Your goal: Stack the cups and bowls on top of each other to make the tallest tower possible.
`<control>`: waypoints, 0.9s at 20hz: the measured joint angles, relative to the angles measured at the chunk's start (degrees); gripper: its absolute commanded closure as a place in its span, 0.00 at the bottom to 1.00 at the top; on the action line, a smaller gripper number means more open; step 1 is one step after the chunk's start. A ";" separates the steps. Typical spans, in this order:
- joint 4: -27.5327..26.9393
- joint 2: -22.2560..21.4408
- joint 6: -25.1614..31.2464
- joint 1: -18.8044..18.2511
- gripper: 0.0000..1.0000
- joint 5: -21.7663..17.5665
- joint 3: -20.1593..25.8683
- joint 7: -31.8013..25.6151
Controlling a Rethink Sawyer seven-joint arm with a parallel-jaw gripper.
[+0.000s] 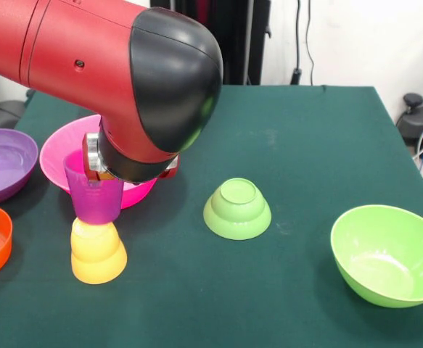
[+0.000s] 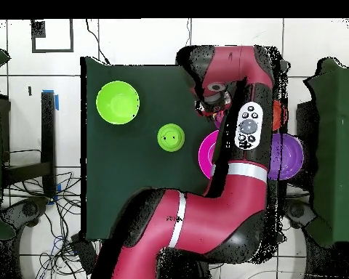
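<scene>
Green cloth is covering the table (image 1: 305, 130), and I am taking the yellow-orange cup (image 1: 98, 251) as my landmark: it is standing upside down, with the purple cup (image 1: 93, 192) sitting upright on top of it. I am watching the arm (image 1: 124, 72) hanging right over that purple cup (the wrist is blocking my view, so I cannot tell how the jaws stand). I am judging this stack narrow and tippy; any sideways drag while lifting away could topple both.
</scene>
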 measured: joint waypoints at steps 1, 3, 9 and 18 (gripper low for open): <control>0.00 0.00 0.00 0.00 0.00 0.02 -0.02 0.00; 0.00 0.00 0.00 0.01 0.00 0.12 -0.07 0.00; -0.01 0.00 -0.83 0.01 1.00 0.23 -0.29 0.00; 0.00 -0.05 -3.05 0.02 1.00 0.61 -0.69 0.00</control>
